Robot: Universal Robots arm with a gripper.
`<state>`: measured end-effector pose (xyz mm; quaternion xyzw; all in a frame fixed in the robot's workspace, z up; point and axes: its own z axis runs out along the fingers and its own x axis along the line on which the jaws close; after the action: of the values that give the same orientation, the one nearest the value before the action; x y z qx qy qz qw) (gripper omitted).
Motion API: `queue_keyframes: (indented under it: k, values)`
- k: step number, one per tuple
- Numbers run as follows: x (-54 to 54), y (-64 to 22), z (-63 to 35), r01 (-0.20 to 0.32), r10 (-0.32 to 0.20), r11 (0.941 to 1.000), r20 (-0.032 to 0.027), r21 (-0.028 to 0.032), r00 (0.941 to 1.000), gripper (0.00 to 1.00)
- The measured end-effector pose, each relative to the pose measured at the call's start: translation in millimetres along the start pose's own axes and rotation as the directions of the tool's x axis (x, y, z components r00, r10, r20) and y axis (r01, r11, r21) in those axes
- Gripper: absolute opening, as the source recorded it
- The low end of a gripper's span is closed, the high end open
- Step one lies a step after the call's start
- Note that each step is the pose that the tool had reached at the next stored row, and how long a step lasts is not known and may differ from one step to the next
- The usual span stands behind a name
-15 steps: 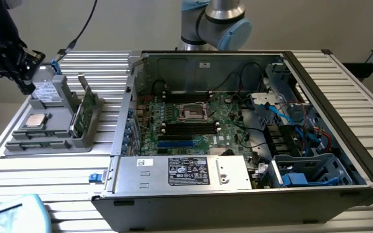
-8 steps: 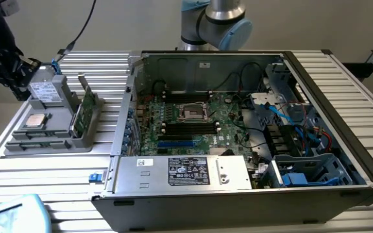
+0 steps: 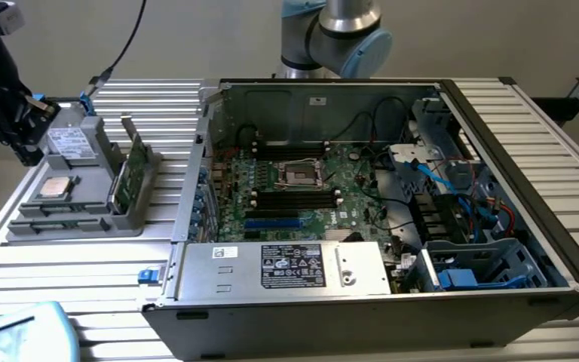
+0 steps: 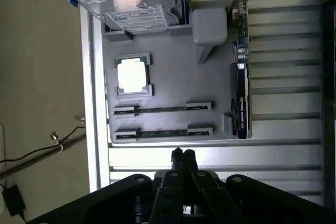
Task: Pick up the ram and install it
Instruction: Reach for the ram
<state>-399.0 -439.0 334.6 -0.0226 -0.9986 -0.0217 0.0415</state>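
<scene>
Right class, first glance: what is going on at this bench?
A robot arm's gripper, shut and empty, hangs over the table just off the edge of a grey tray beside an open computer case. The nearer ram stick and a second ram stick lie in the tray's holders, not yet picked up. The tray also carries a hard drive, a processor and a graphics card.

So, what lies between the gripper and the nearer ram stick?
In the wrist view, only the tray's edge and a bare strip of table lie between the shut gripper and the nearer ram stick.
</scene>
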Motion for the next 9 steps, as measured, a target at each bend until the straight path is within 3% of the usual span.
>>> queue_keyframes:
  k: [4,7,9]
  values:
    - [1.6,-0.6,5.3,0.023,-0.023,0.9997,0.0001,0.0020,0.9997,0.11]
    - [3.8,-0.8,7.6,0.035,-0.035,0.9994,0.0080,0.0028,0.9994,0.11]
    - [3.8,-0.8,7.6,0.035,-0.035,0.9994,0.0081,0.0029,0.9994,0.11]
